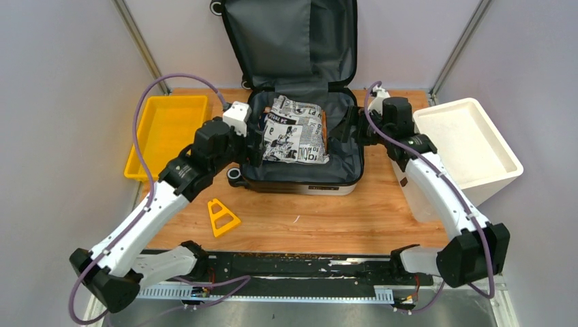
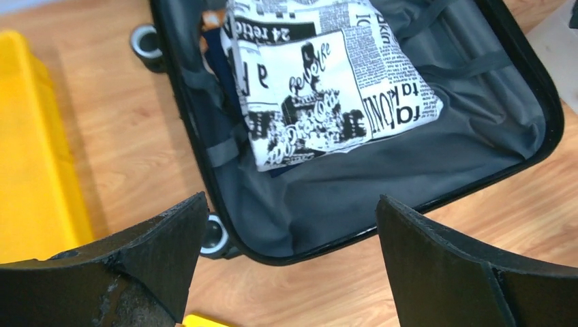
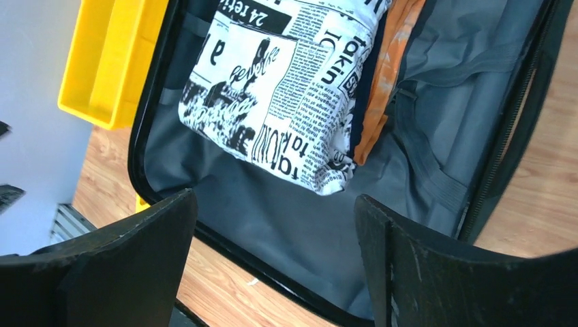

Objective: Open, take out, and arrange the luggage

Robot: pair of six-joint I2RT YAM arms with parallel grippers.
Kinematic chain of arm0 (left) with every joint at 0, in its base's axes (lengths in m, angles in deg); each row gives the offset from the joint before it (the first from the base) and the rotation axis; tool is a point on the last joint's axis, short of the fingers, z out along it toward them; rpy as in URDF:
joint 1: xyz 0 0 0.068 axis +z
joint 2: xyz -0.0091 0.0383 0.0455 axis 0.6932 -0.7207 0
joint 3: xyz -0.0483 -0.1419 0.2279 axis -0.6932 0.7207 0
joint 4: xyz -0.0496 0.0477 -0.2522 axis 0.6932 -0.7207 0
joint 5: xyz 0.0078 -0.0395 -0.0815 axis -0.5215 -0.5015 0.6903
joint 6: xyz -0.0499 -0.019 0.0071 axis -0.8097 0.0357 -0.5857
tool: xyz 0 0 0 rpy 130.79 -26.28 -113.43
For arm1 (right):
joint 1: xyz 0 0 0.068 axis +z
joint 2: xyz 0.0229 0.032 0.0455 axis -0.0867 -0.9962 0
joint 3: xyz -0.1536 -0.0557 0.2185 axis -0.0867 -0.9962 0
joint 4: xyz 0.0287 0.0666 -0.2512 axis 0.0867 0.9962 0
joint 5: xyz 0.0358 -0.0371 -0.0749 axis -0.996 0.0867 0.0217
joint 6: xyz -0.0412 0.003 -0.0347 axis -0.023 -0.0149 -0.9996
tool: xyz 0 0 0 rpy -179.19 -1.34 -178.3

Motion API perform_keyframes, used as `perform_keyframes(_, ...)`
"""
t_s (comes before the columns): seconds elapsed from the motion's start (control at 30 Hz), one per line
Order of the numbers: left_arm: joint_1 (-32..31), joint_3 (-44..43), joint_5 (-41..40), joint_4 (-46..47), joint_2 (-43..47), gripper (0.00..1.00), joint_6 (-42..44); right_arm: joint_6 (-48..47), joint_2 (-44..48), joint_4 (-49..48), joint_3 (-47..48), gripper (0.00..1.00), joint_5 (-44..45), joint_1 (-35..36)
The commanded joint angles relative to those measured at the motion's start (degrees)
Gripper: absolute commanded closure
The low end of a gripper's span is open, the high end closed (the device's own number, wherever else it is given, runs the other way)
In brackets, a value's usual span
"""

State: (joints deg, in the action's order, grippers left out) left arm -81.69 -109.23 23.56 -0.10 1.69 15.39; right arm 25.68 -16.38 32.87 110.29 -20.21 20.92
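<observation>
The luggage (image 1: 300, 182) lies open at the back middle of the table, its lid (image 1: 290, 41) standing up against the rear wall. In its dark grey lining (image 2: 382, 177) lies a folded newspaper-print cloth (image 1: 294, 129) on top of an orange garment (image 3: 388, 75). My left gripper (image 1: 255, 139) hovers at the case's left rim, open and empty (image 2: 292, 201). My right gripper (image 1: 351, 126) hovers at the right rim, open and empty (image 3: 274, 197). The cloth shows in both wrist views (image 2: 320, 82) (image 3: 272, 88).
A yellow plastic tray (image 1: 167, 129) sits to the left of the case. A white rectangular bin (image 1: 470, 146) stands on the right. A small yellow triangular piece (image 1: 222, 216) lies on the wood in front of the case's left corner.
</observation>
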Motion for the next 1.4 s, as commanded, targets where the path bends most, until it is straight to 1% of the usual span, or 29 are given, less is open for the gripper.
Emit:
perform_keyframes(0.0, 8.5, -3.0, 16.5, 3.1, -4.8, 0.02, -8.5, 11.3, -5.3, -4.7, 4.0, 0.17, -0.8, 0.1)
perform_keyframes(0.03, 10.7, -4.1, 18.7, 3.4, -7.1, 0.04, -9.2, 12.4, -6.7, -5.6, 4.4, 0.20, -1.5, 0.2)
perform_keyframes(0.07, 11.4, -4.7, 19.2, 3.6, -8.3, 0.05, -10.3, 14.0, -8.2, -7.2, 4.5, 0.23, -1.0, 0.4)
perform_keyframes(0.2, 12.6, -7.8, 20.7, 4.7, -12.7, 0.06, -10.3, 15.1, -15.2, -9.0, 7.4, 0.25, -0.2, 0.6)
perform_keyframes(0.3, 12.6, -8.1, 23.7, 5.2, -14.0, 0.06, -9.0, 13.2, -21.2, -8.5, 10.7, 0.22, -2.5, 1.0)
perform_keyframes(0.4, 12.6, -7.6, 24.4, 4.2, -13.8, 0.05, -6.3, 11.5, -25.3, -8.8, 12.6, 0.20, -2.6, 1.3)
perform_keyframes(0.53, 12.6, -5.1, 21.3, 2.9, -11.8, 0.05, -3.8, 8.9, -31.6, -8.5, 16.3, 0.17, -2.8, 1.4)
perform_keyframes(0.6, 12.6, -4.5, 21.0, 2.5, -11.4, 0.04, -3.1, 8.3, -33.8, -8.0, 17.7, 0.13, -3.5, 1.4)
perform_keyframes(0.67, 12.6, -4.3, 20.5, 1.8, -11.3, 0.03, -2.5, 8.3, -35.7, -8.1, 18.7, 0.13, -5.0, 1.4)
perform_keyframes(0.83, 12.6, -3.8, 19.3, 1.5, -11.1, 0.03, -2.4, 8.0, -40.7, -5.7, 21.3, 0.18, -7.4, 1.9)
perform_keyframes(1.03, 12.6, -4.0, 19.4, 0.4, -11.2, 0.06, -3.6, 7.2, -42.1, -5.6, 21.0, 0.26, -8.5, 3.9)
perform_keyframes(1.13, 12.6, -3.6, 19.0, 0.3, -10.5, 0.07, -3.9, 7.1, -42.4, -5.5, 21.3, 0.26, -7.3, 4.9)
perform_keyframes(1.2, 12.6, -3.6, 18.7, 0.1, -10.1, 0.07, -3.9, 7.0, -42.3, -5.5, 21.6, 0.30, -7.0, 5.2)
perform_keyframes(1.27, 12.6, -3.6, 18.0, 0.0, -9.9, 0.07, -3.9, 6.3, -41.8, -5.1, 21.9, 0.39, -6.1, 5.7)
perform_keyframes(1.37, 12.6, -3.8, 16.6, 0.1, -10.0, 0.07, -3.7, 4.7, -40.7, -2.8, 23.3, 0.60, -2.5, 6.0)
